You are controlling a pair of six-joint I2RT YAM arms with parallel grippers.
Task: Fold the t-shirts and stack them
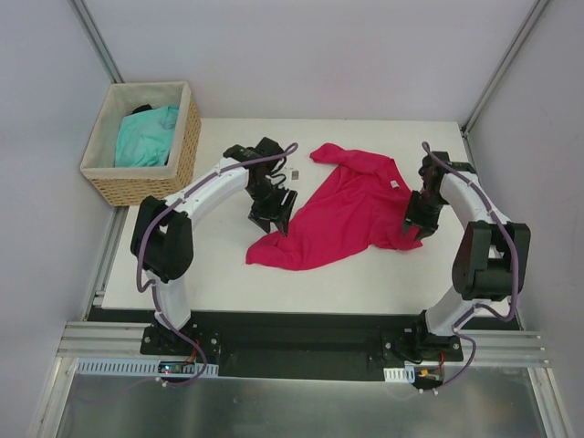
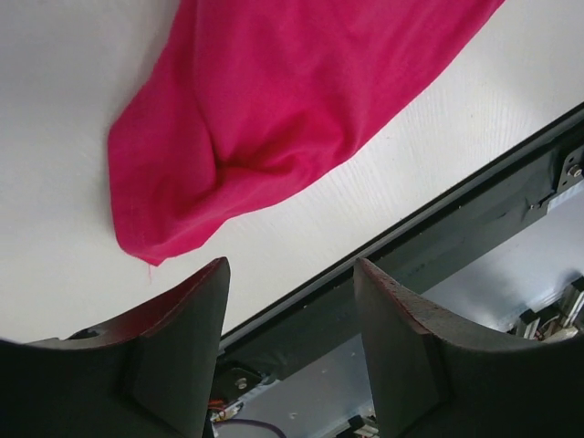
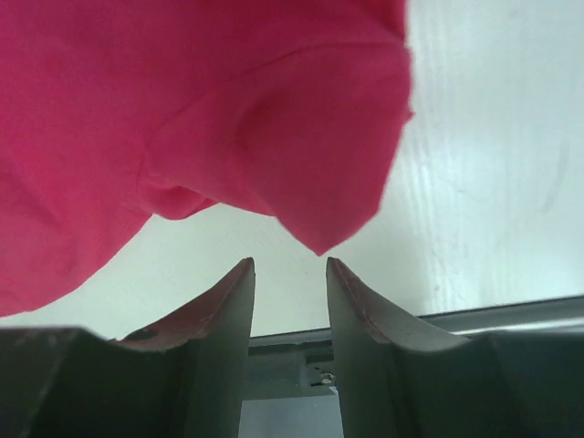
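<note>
Our left tool (image 2: 290, 274) stands with its jaws wide apart and nothing between them. The bunched left end of the crimson-pink t-shirt (image 1: 342, 214) lies just ahead of its tips. Our right tool (image 3: 288, 269) has its jaws narrower but parted, also empty, with a pointed corner of the same shirt just beyond its tips. That shirt lies crumpled and unfolded across the middle of the desk (image 1: 219, 265), between the two tools, with its white neck label (image 1: 396, 183) showing near the right arm. A small dark item (image 1: 295, 173) is part of the mount on the left arm's wrist, near the shirt's far edge. The turquoise t-shirt (image 1: 146, 137) sits heaped in the wicker basket (image 1: 187, 146) at the far left corner, well apart from both tools. Bare desk lies open in front of the shirt and along the left side. The near edge meets a black rail (image 1: 292, 333), close behind both tools, and pale walls close in the left, right and far sides.
</note>
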